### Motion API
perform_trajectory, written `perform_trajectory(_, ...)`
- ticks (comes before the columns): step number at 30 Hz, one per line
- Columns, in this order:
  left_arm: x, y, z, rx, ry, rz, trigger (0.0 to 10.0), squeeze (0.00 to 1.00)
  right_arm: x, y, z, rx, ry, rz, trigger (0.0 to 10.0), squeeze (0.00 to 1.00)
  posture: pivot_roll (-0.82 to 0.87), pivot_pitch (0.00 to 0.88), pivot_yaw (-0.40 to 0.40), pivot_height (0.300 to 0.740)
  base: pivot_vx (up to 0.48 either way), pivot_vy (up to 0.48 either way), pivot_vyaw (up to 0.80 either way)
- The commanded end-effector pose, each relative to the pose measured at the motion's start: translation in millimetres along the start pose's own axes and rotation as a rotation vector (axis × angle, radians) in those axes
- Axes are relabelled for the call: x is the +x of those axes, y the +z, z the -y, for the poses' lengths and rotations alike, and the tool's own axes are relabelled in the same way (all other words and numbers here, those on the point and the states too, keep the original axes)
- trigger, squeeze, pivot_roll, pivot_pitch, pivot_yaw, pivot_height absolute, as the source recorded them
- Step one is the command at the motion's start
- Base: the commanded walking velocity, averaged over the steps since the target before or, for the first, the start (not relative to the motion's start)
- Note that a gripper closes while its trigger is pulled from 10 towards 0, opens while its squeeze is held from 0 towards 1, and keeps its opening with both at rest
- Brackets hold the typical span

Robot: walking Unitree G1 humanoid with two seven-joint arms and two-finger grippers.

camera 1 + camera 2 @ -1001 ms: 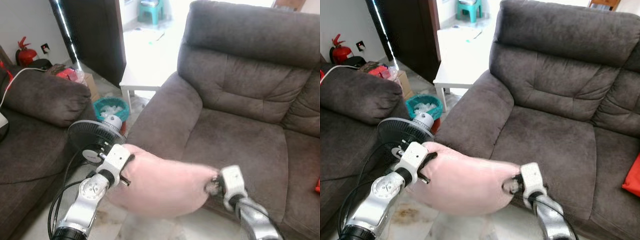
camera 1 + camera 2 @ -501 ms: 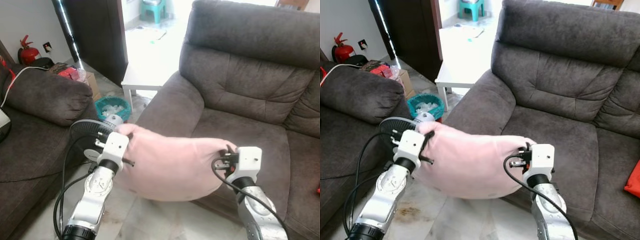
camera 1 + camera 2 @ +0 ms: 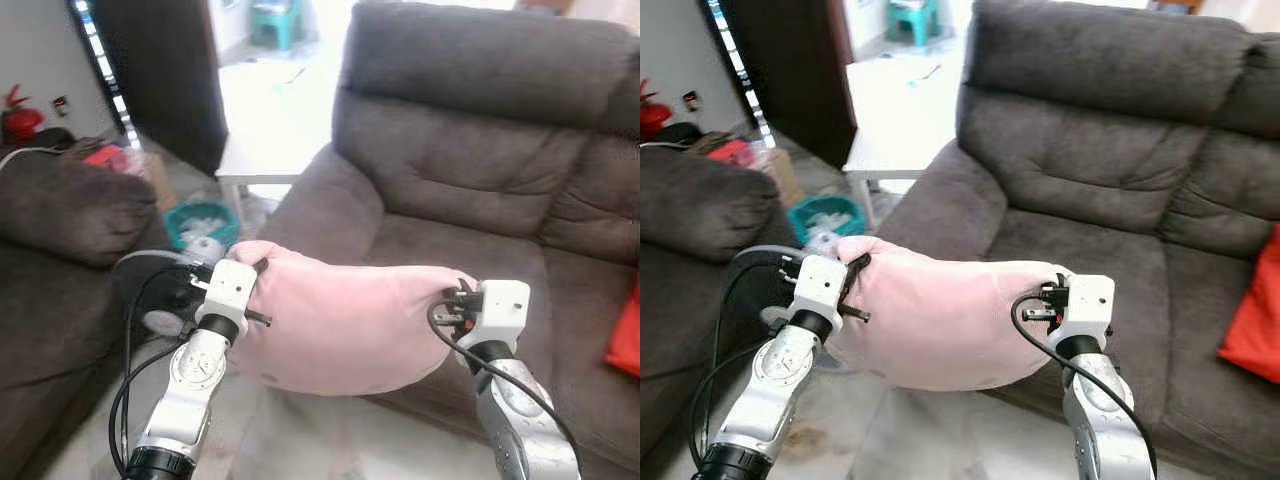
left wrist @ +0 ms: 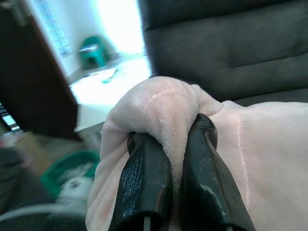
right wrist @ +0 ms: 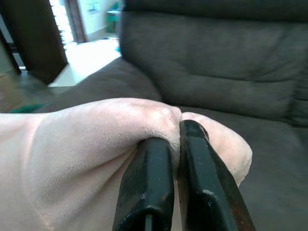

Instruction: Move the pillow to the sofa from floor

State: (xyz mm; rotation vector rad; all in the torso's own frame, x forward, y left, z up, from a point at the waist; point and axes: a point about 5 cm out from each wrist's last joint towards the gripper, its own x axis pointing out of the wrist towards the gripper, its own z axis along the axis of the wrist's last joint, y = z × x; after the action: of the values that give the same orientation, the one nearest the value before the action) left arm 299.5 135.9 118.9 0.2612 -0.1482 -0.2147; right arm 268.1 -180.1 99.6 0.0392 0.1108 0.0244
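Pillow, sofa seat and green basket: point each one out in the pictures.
pillow (image 3: pixel 340 320), left eye view, middle of its pink front face.
sofa seat (image 3: pixel 1080 250), right eye view, bare grey cushion behind the pillow.
green basket (image 3: pixel 196 217), left eye view, its rim on the floor by the white table.

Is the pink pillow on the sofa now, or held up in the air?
In the air: both grippers, left and right, pinch the pillow before the sofa.

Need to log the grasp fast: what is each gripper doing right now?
Left gripper: shut on one end of the pink pillow.
Right gripper: shut on the pillow's other end.
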Motion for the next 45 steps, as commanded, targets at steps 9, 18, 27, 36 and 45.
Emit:
perform_trajectory(9,1.0,13,4.4,-0.034,-0.031,0.091,10.0,0.0,3.7,9,-0.4,-0.019,0.016,0.066,10.0,0.0,0.07,0.0,-0.017,0.74,0.0,0.0,-0.77)
perform_trajectory(18,-0.3,13,9.4,-0.001,-0.086,0.102,10.0,0.0,5.4,4,-0.3,-0.036,0.019,0.064,10.0,0.0,0.07,0.014,-0.018,0.74,0.0,-0.031,-0.77)
perform_trajectory(27,1.9,13,10.4,-0.036,-0.078,0.094,10.0,0.0,8.1,4,1.5,-0.078,0.015,0.075,10.0,0.0,0.07,0.018,-0.025,0.74,0.0,-0.147,-0.42)
perform_trajectory(36,0.7,14,8.7,-0.031,-0.072,0.099,10.0,0.0,11.3,6,2.3,-0.08,0.012,0.099,10.0,0.0,0.08,0.025,-0.031,0.74,0.0,0.0,0.0)
perform_trajectory(45,3.4,19,3.4,-0.022,-0.045,0.113,10.0,0.0,14.8,15,1.6,-0.07,0.002,0.152,10.0,0.0,0.08,0.029,-0.034,0.74,0.175,0.0,0.0)
